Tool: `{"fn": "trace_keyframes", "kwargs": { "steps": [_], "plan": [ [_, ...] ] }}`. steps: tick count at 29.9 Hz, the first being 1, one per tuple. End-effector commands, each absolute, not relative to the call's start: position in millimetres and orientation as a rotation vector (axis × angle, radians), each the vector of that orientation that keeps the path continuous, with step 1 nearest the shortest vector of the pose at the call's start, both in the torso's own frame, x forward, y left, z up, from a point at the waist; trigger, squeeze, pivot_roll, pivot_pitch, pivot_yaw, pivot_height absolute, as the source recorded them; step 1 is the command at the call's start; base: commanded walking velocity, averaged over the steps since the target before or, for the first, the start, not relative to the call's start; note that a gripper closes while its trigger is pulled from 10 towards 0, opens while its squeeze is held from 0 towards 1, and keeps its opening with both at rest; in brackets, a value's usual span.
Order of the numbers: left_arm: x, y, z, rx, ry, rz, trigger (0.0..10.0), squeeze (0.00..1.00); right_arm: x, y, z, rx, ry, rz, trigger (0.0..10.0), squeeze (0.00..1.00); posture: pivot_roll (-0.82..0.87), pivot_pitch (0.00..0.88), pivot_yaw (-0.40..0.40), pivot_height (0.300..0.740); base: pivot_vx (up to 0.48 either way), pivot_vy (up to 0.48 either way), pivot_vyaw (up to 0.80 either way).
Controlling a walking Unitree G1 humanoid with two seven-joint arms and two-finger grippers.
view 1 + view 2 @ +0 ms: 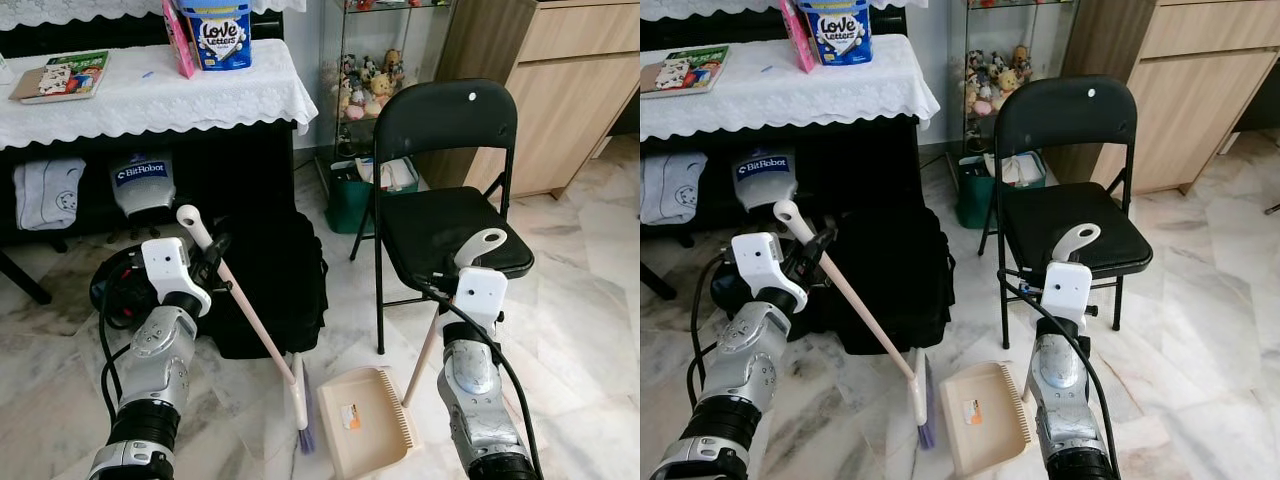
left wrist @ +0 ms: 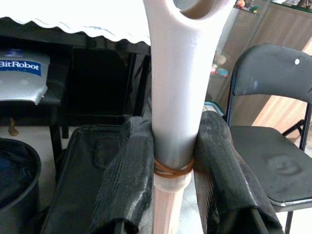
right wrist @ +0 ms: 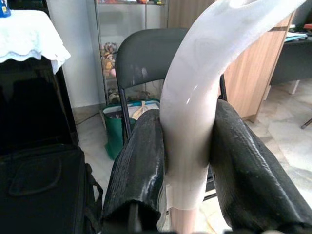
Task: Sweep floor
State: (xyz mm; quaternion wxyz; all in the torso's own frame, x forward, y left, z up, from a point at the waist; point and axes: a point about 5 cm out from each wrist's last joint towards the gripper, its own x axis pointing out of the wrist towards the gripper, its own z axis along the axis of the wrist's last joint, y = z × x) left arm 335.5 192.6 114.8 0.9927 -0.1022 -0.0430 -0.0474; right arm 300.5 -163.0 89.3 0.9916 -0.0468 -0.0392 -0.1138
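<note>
Broom [image 1: 262,335] clamped in your left gripper [image 2: 173,161], bristles on floor [image 1: 590,300], dustpan [image 1: 366,420] beside them, handle squeezed by right gripper [image 3: 187,161].

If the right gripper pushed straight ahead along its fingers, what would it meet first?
Most likely the black folding chair: the right gripper, shut on the dustpan handle, points at its backrest. Depth is uncertain.
</note>
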Motion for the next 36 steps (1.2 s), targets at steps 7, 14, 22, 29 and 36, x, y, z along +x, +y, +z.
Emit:
{"fn": "trace_keyframes", "kwargs": {
  "steps": [7, 14, 22, 29, 36],
  "plan": [
    [335.9, 198.0, 112.7, -0.229, -0.081, -0.093, 10.0, 0.0, 303.3, -160.7, 79.3, -0.132, 0.016, -0.224, 10.0, 0.0, -0.07, 0.08, -0.01, 0.74, 0.0, 0.0, 0.0],
    [336.2, 198.7, 112.1, -0.228, -0.071, -0.111, 10.0, 0.0, 302.1, -155.6, 74.5, -0.135, 0.077, -0.19, 10.0, 0.0, -0.07, 0.079, -0.011, 0.74, 0.0, 0.0, 0.0],
    [336.5, 198.4, 111.2, -0.226, -0.06, -0.133, 10.0, 0.0, 300.7, -147.2, 70.3, -0.129, 0.169, -0.105, 10.0, 0.0, -0.07, 0.074, -0.01, 0.74, 0.0, 0.0, 0.0],
    [336.7, 198.0, 111.1, -0.225, -0.053, -0.15, 10.0, 0.0, 296.8, -138.8, 61.5, -0.099, 0.3, 0.027, 10.0, 0.0, -0.07, 0.068, -0.011, 0.74, 0.0, 0.0, 0.0],
    [336.9, 197.3, 110.5, -0.225, -0.044, -0.166, 10.0, 0.0, 286.5, -131.7, 53.5, -0.12, 0.408, 0.224, 10.0, 0.0, -0.08, 0.069, -0.011, 0.74, 0.0, 0.0, 0.0]
  ]
}}
